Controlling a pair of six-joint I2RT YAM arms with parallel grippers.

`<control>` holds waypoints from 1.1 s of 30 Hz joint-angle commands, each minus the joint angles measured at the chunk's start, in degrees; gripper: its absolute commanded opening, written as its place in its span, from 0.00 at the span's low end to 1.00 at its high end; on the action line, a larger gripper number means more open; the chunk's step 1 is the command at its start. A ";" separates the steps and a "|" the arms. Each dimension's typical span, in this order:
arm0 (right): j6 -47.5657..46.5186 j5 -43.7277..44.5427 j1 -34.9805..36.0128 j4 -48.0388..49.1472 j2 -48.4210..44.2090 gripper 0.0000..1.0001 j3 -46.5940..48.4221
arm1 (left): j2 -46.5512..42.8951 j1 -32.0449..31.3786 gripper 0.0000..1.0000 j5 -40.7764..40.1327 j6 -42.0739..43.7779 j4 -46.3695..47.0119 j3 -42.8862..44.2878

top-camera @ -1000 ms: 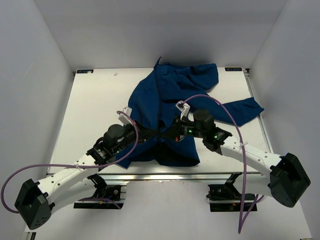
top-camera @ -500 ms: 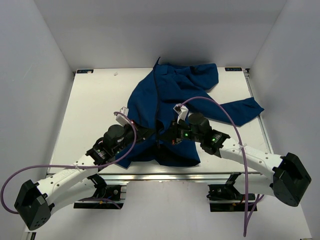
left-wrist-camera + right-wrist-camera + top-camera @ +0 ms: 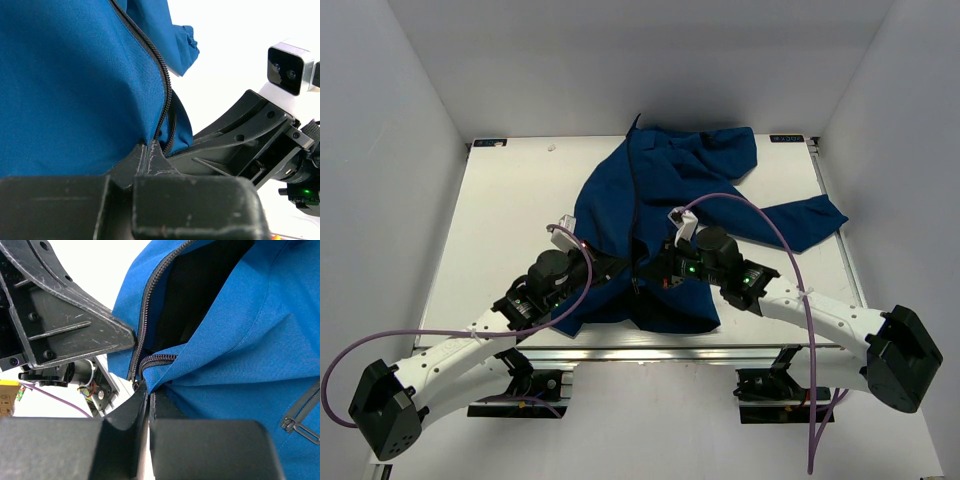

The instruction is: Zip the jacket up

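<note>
Zip-up barely begun: both arms pinch the jacket's bottom hem.
The jacket (image 3: 665, 185) lies spread mid-surface (image 3: 500, 200) with its front open and black lining showing. The left fingers (image 3: 131, 161) and right fingers (image 3: 125, 412) each clench one side of the zipper (image 3: 145, 305) at its foot. The teeth look unjoined, so the whole pull remains.

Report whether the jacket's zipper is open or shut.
Open: on the jacket the two zipper rows lie apart, black lining showing between them.

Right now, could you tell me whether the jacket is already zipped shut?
No, on the jacket the zipper edges lie apart, black lining showing between.
</note>
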 commanded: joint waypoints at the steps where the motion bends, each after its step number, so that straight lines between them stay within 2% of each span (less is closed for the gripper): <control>1: 0.59 0.97 0.61 4.56 -0.99 0.00 2.84 | -0.70 -0.13 0.00 -1.25 -0.41 0.50 -0.10; 13: 1.12 0.97 1.22 4.57 -0.03 0.00 3.72 | -0.61 -0.57 0.00 -2.92 -1.73 -0.29 -0.37; 22: 2.09 7.73 1.57 -0.97 -0.29 0.00 4.16 | -1.57 -0.92 0.00 -4.42 -2.17 -1.70 -0.19; 33: 1.74 7.73 2.72 -1.50 0.06 0.00 5.30 | -1.31 -1.27 0.00 -5.38 -2.61 -2.31 0.07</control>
